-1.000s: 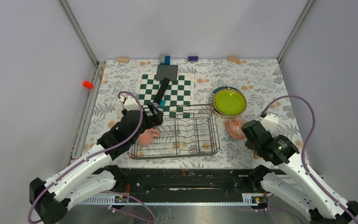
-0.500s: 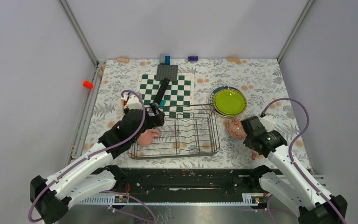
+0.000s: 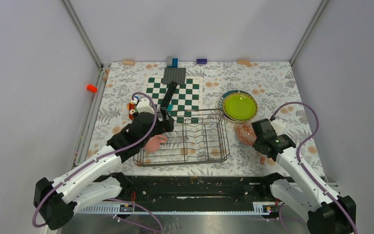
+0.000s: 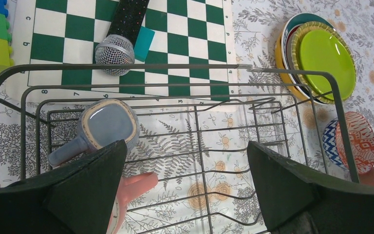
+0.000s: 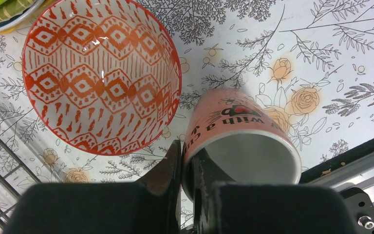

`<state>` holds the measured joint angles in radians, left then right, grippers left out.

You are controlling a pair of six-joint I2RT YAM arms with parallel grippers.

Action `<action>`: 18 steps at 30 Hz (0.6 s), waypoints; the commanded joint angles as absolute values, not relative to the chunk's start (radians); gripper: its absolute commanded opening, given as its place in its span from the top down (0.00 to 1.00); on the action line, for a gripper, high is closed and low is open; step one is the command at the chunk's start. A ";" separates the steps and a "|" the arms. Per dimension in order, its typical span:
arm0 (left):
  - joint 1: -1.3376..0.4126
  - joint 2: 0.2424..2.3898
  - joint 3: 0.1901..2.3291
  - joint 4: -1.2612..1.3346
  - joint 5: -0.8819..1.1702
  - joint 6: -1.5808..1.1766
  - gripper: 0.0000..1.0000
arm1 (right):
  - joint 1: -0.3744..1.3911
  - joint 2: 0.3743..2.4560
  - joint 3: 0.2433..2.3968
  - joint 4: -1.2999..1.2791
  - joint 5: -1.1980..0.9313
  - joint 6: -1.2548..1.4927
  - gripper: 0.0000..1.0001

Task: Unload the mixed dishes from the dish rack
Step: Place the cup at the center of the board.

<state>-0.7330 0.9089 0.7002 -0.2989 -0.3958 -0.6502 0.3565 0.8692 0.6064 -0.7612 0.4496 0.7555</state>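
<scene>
The dish rack point(image 3: 185, 163) is a dark wire basket in the middle of the table. In its left end lie a small grey cup point(image 4: 108, 124) and a large pink mug point(image 4: 129, 187). My left gripper point(image 4: 186, 146) hangs open above them, holding nothing; from above the left gripper point(image 3: 165, 122) is over the rack's back-left corner. My right gripper point(image 5: 189, 151) is shut on the wall of a small salmon mug point(image 5: 233, 126), tilted beside the patterned bowl point(image 5: 102, 73) right of the rack. The lime-green plate point(image 3: 239, 106) tops a stack behind the bowl point(image 3: 246, 134).
A green-and-white checkered board point(image 3: 175, 95) with a black microphone point(image 3: 168, 95) lies behind the rack, a grey baseplate point(image 3: 175, 75) beyond it. Colourful toy blocks point(image 3: 133, 108) sit left of the rack. The table's front edge is close to the salmon mug point(image 3: 262, 159).
My right arm has folded inward while the salmon mug stays gripped beside the bowl. My left arm has crept slightly right and away, uncovering the toy blocks.
</scene>
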 commanded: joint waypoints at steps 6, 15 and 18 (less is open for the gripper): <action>-0.728 0.914 0.751 -0.276 -0.376 -0.627 0.01 | 0.325 0.899 0.593 -0.697 0.373 0.724 0.91; -0.728 0.914 0.750 -0.276 -0.378 -0.626 0.01 | 0.320 0.882 0.598 -0.706 0.364 0.724 0.68; -0.729 0.918 0.751 -0.276 -0.379 -0.627 0.01 | 0.319 0.848 0.606 -0.730 0.377 0.729 0.56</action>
<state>-0.7330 0.9184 0.7055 -0.2993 -0.3882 -0.6434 0.3260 0.8906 0.5896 -0.7124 0.3714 0.7265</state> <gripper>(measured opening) 0.985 0.381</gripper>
